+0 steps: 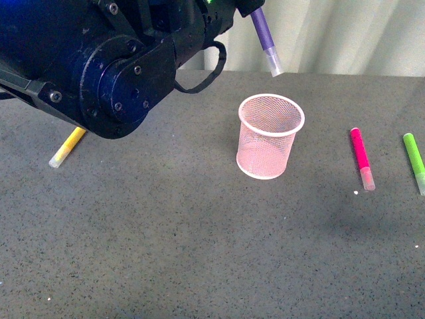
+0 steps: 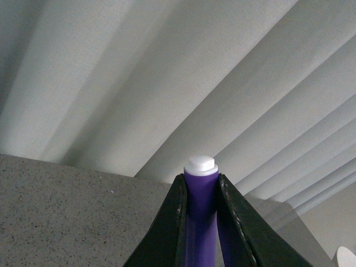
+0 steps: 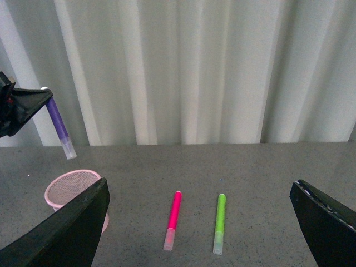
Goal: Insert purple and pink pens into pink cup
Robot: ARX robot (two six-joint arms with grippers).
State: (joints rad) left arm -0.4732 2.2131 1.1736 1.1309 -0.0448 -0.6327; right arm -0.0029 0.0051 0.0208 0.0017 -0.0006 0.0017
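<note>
The purple pen (image 1: 265, 36) is pinched between the two dark fingers of the left gripper (image 2: 201, 179), which are pressed against its barrel near the flat white end; that end pokes out just past the fingertips. From the grip the pen hangs tilted, its clear cap lowest. The cap is in the air above the pink cup (image 1: 263, 154), over the far part of its rim, apart from it and not inside. The cup stands upright on the table (image 1: 199, 252) below the left gripper, and nothing shows inside it in the front view. The pink pen (image 1: 361, 156) lies flat on the table, well off to the right of the left gripper and past the cup, with its clear cap towards the robot. In the right wrist view it lies ahead of the right gripper (image 3: 200, 185), whose fingers are spread wide with nothing between them. The green pen (image 1: 414, 159) lies near the pink pen and roughly parallel to it, on the side farther from the left gripper. The yellow pen (image 1: 68, 146) lies well off to the left gripper's other side, partly hidden behind the left arm (image 1: 99, 60). A pale pleated curtain (image 3: 194, 67) hangs beyond both grippers at the table's far edge.
</note>
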